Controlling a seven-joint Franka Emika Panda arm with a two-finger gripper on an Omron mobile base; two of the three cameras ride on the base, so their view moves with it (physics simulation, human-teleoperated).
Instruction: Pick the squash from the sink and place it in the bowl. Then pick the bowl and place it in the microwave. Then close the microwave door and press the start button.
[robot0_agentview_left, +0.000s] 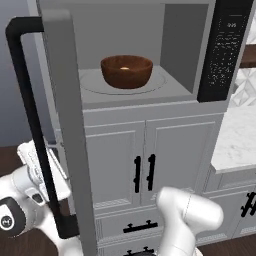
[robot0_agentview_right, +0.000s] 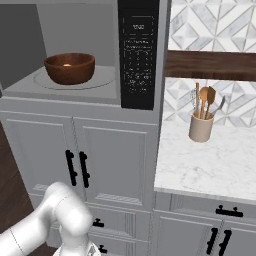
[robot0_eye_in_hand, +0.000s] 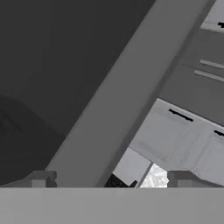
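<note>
Squash (robot0_agentview_left: 124, 68) lies inside the bowl (robot0_agentview_left: 126, 71) on the turntable of the microwave (robot0_agentview_left: 172, 55), whose microwave door (robot0_agentview_left: 65, 125) stands open, while the gripper (robot0_eye_in_hand: 109, 179), empty, holds its jaws spread wide beside the door frame.

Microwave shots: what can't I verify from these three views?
- Squash: a small tan spot inside the bowl; the rim hides the rest in both base views.
- Control panel: button labels too small to read.
- Microwave door: edge-on in the left base view, its bottom cut off by the frame.
- Gripper: open; the door frame against the hand view hides whether it touches.
</note>
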